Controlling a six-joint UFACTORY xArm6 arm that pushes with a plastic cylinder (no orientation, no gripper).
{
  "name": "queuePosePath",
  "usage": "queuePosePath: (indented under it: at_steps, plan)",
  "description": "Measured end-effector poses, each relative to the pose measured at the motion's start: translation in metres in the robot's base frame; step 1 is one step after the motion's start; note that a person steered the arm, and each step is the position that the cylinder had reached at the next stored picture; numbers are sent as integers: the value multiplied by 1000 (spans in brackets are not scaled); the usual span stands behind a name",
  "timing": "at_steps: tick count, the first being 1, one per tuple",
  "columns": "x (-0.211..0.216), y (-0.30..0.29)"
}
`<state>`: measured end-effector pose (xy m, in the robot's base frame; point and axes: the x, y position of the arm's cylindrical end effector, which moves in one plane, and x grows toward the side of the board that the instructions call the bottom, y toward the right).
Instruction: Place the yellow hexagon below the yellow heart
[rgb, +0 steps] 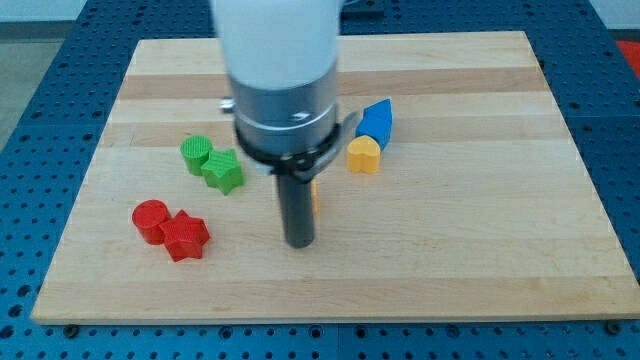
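You are looking at a robotics lab or test bench. A pale rectangular wooden board (480, 270) lies on a blue perforated metal table (610, 60) dotted with a regular grid of holes. A white and grey robot arm housing (280, 70) hangs over the board, among small coloured plastic test blocks.

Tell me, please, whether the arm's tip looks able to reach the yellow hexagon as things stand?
Probably yes. My tip sits right beside the yellow hexagon, which peeks out on the rod's right, mostly hidden. No other block lies between them; whether they touch cannot be told.
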<state>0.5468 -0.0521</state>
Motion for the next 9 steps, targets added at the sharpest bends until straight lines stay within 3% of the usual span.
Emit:
queuePosePath:
  at_steps: [1,2,4,7,9]
  plan:
    - [0,-38]
    - [-30,-40]
    - [-42,-41]
    - [-58,22]
    - [-27,9]
